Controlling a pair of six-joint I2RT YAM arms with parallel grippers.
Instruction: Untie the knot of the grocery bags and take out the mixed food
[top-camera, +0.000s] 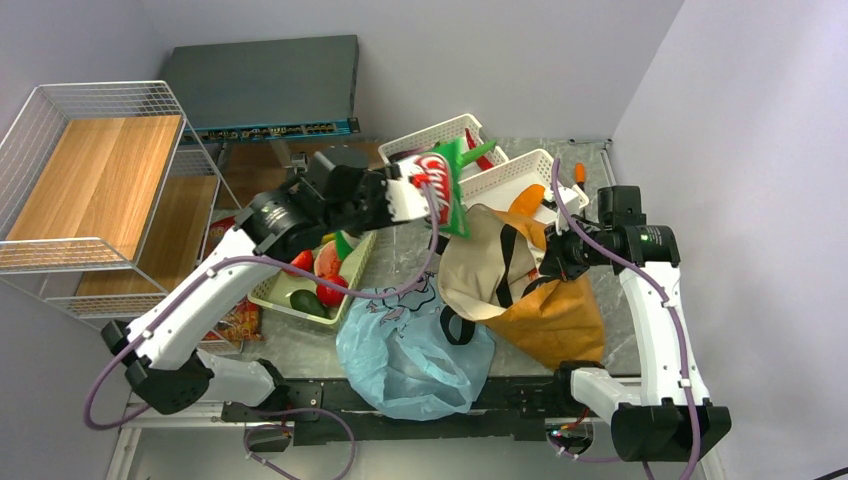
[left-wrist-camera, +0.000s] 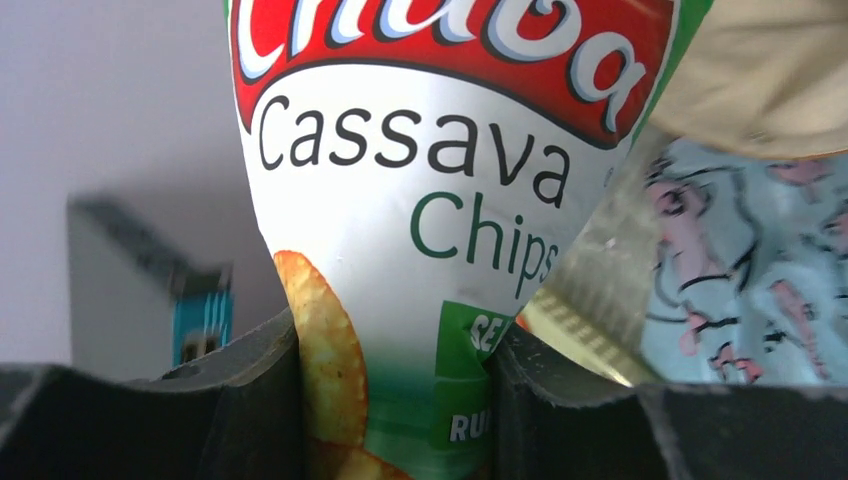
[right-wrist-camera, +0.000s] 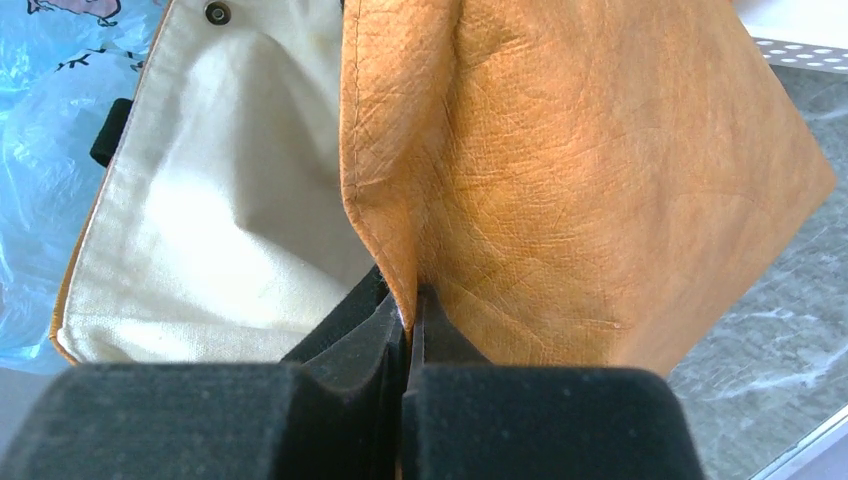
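Observation:
A red, white and green snack pack (top-camera: 447, 190) (left-wrist-camera: 400, 200) hangs above the table, left of the tote, with my left gripper (top-camera: 422, 192) (left-wrist-camera: 395, 400) shut on its lower end. The mustard-brown canvas tote (top-camera: 555, 310) (right-wrist-camera: 580, 180) stands open, showing cream lining (top-camera: 478, 262) (right-wrist-camera: 240, 220). My right gripper (top-camera: 556, 255) (right-wrist-camera: 410, 310) is shut on the tote's rim and holds it up. The light-blue plastic bag (top-camera: 410, 355) (left-wrist-camera: 740, 270) (right-wrist-camera: 40, 120) lies crumpled at the near edge. A red apple (top-camera: 331, 293), a watermelon slice (top-camera: 327, 260) and a dark avocado (top-camera: 303, 301) sit in a pale green basket (top-camera: 300, 314).
Two white baskets (top-camera: 437, 133) (top-camera: 520, 172) stand at the back, with an orange carrot (top-camera: 526, 200) by the right one. A wire shelf with wooden boards (top-camera: 95, 180) fills the left side. A grey box (top-camera: 265, 85) sits at the back. Another snack packet (top-camera: 236, 322) lies under my left arm.

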